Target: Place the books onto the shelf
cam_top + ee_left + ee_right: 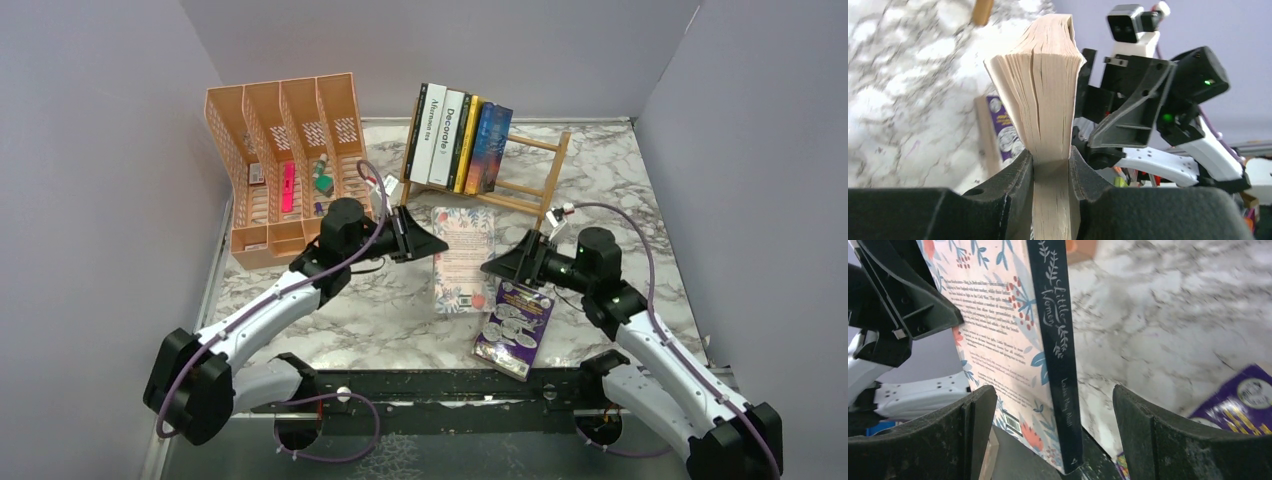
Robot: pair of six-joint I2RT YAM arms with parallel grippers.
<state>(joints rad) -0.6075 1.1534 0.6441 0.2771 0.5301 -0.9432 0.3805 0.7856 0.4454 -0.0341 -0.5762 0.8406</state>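
My left gripper (425,242) (1050,156) is shut on the page edge of a floral paperback (463,258) (1038,85), "Little Women", in the middle of the table. My right gripper (497,266) (1053,396) stands open around the book's dark spine (1055,335), with its fingers clear on both sides. The light-wood shelf (535,172) at the back holds several upright books (455,135), leaning at its left end. A purple book (515,326) (1243,405) lies flat near the front edge, right of centre.
An orange perforated file organiser (280,160) with small items stands at the back left. Grey walls close in the table on three sides. The shelf's right half shows bare rails.
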